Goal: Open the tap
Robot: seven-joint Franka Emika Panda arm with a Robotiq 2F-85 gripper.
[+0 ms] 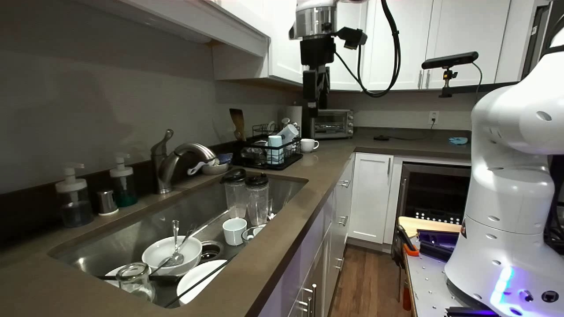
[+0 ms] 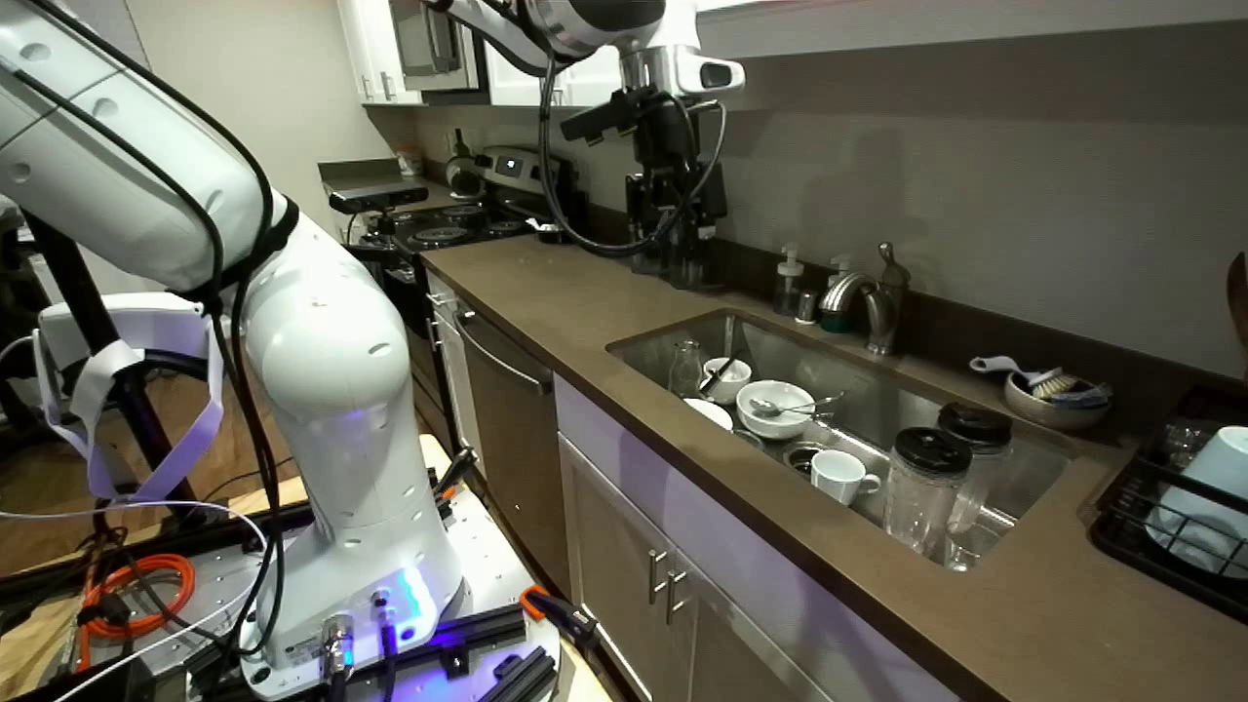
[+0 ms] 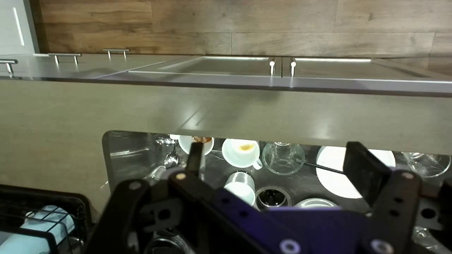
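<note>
The tap is a brushed silver-grey faucet (image 1: 166, 169) with an arched spout, standing behind the sink; it also shows in an exterior view (image 2: 882, 317). Its upright lever handle (image 1: 166, 137) rises at the back of the base, and the spout points over the sink. My gripper (image 1: 314, 99) hangs fingers down, well above the counter and apart from the tap. It also shows in an exterior view (image 2: 675, 263). In the wrist view my gripper (image 3: 275, 155) has its fingers wide apart with nothing between them. The tap does not show in the wrist view.
The sink (image 1: 202, 207) holds bowls, mugs, glasses and black-lidded tumblers (image 1: 257, 200). Soap dispensers (image 1: 123, 182) stand beside the tap. A small bowl with a brush (image 2: 1058, 402) and a black dish rack (image 1: 282, 165) stand along the counter (image 2: 780, 526). White cabinets (image 1: 284, 39) hang above.
</note>
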